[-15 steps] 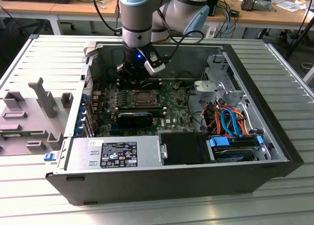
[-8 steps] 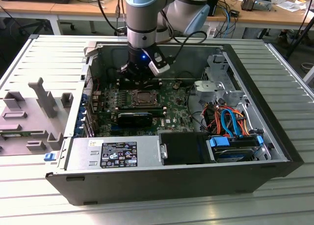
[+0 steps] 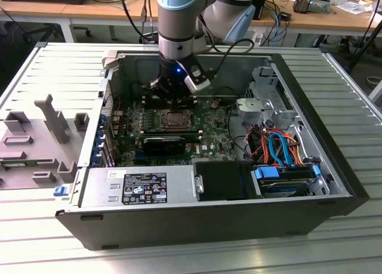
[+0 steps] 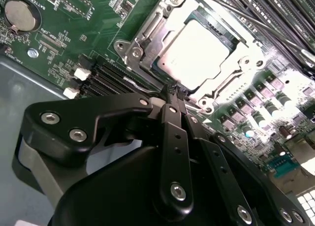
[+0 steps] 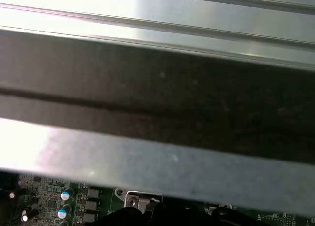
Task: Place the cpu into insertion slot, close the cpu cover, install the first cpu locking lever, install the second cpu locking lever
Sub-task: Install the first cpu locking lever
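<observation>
One end effector [image 4: 175, 94], fingers together at insertion slot [image 4: 147, 29] edge; cpu [image 4: 194, 53] seated, cpu cover [image 4: 231, 71] down.

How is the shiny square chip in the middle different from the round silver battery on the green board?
The cpu is square, while the coin battery is round. The cpu looks much bigger than the battery. The cpu sits framed by the silver cpu cover, close to the gripper; the battery sits in a black ring far off near the board's corner. Both are flat, silver-grey and lie on the green board.
</observation>
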Tool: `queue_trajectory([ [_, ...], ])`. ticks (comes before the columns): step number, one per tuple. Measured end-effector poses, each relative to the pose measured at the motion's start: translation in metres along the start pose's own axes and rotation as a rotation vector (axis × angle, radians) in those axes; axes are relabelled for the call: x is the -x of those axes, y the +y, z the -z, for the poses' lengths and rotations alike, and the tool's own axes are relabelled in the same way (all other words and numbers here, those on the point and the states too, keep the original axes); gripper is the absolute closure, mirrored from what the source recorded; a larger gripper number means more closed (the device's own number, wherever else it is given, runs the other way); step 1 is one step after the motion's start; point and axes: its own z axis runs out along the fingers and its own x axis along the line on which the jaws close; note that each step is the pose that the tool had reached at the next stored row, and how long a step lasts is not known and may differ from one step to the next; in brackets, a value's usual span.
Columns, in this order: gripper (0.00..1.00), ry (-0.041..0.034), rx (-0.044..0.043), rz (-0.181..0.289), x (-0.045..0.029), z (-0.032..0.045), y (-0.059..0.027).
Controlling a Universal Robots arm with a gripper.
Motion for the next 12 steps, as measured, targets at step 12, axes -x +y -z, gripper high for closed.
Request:
queue_trajectory([
  [12, 0.89, 0.0027, -0.0003, 0.000, 0.0121, -0.0047, -0.0022],
])
